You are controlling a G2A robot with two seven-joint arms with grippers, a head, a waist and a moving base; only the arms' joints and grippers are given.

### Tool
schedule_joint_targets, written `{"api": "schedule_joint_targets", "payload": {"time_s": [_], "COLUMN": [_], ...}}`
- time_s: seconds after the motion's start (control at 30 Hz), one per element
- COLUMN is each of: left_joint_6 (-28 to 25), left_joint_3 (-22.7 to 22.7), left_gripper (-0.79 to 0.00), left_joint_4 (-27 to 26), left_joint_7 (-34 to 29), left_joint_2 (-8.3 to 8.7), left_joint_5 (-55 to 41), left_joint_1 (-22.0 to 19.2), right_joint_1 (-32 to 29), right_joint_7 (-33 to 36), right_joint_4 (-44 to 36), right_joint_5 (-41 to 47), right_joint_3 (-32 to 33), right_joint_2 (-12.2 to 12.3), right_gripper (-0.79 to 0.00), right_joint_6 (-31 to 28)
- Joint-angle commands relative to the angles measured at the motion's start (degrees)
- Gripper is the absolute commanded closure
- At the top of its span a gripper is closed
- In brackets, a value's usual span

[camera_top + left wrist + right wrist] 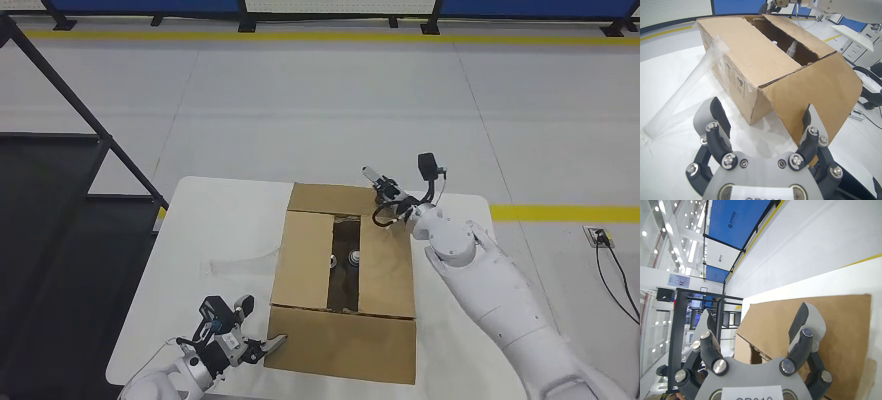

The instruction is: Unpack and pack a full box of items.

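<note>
A brown cardboard box lies in the middle of the white table. Its two long top flaps stand apart, and the gap between them shows white bottles inside. In the left wrist view the box has a bottle visible through the gap. My left gripper is open at the box's near left corner, one fingertip close to the hanging near end flap. My right gripper hovers open over the box's far end, above the far flap, holding nothing.
A strip of clear tape hangs from the box's left side down onto the table. A black metal rack stands beyond the table's left edge. Bare table surface lies left and right of the box.
</note>
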Motion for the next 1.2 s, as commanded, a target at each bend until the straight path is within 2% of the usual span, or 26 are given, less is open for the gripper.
{"api": "schedule_joint_targets", "payload": {"time_s": [0.0,0.1,0.17,0.27,0.37,0.53,0.7,0.93,1.03,1.17], "left_joint_6": [0.0,0.0,0.2,1.4,1.4,1.6,2.0,2.0,2.0,2.0], "left_joint_3": [0.0,0.0,0.0,-1.6,-3.8,-6.4,-7.6,-8.3,-8.3,-8.1], "left_gripper": [-0.785,-0.785,-0.785,-0.785,-0.785,-0.785,-0.785,-0.785,-0.785,-0.785], "left_joint_4": [0.0,0.0,-0.1,-1.1,-2.4,-3.9,-4.1,-4.2,-4.1,-4.1], "left_joint_7": [0.0,0.0,0.1,1.7,2.8,4.4,5.7,7.1,7.5,7.9], "left_joint_2": [0.0,0.0,-0.01,0.09,0.33,0.6,0.71,0.83,0.86,0.89], "left_joint_5": [0.0,0.0,-0.2,-2.1,-3.5,-5.3,-6.5,-6.9,-6.8,-6.5], "left_joint_1": [0.0,0.0,0.0,0.8,2.1,4.1,5.4,6.7,7.0,7.2], "right_joint_1": [-1.2,-4.2,-6.7,-11.2,-15.4,-18.8,-18.1,-14.2,-12.3,-9.9], "right_joint_7": [4.7,13.9,20.2,26.0,29.3,29.9,26.9,24.4,24.7,27.6], "right_joint_4": [-2.3,-8.2,-13.4,-21.2,-27.4,-32.6,-32.2,-26.4,-23.0,-18.0], "right_joint_5": [2.6,4.5,3.3,-0.1,-2.7,-6.8,-8.8,-8.2,-5.5,2.5], "right_joint_3": [1.7,4.3,5.8,8.1,9.5,9.0,6.1,1.2,-0.3,-0.5], "right_joint_2": [0.5,1.8,3.0,4.7,5.8,6.3,5.5,3.4,2.3,0.9], "right_gripper": [-0.785,-0.785,-0.785,-0.785,-0.785,-0.785,-0.785,-0.785,-0.785,-0.785], "right_joint_6": [-2.2,-2.4,0.0,3.8,7.1,10.9,13.3,14.8,14.4,12.3]}}
